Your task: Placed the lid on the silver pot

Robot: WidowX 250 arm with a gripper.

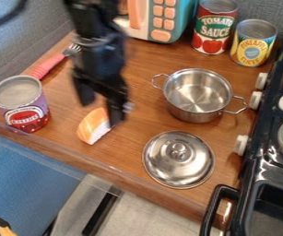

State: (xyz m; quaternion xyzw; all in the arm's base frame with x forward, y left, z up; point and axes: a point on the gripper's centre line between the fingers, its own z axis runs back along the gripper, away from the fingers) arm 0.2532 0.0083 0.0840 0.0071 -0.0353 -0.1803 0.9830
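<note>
My gripper [102, 109] hangs over the left-middle of the wooden counter, its fingers parted with a gap between them. It is up and to the left of the lid and left of the pot. The silver pot [197, 94] stands upright and uncovered on the counter, with a loop handle on either side. Just below it in the view, the round silver lid [179, 159] lies flat with its knob up, apart from the pot.
An orange-and-white sushi piece [94, 126] lies beside the right finger. A cherries can [21, 104] and a pink-handled fork [47, 66] are left. Two cans and a teal toy microwave [162, 20] stand behind; a black stove [279, 138] borders the right.
</note>
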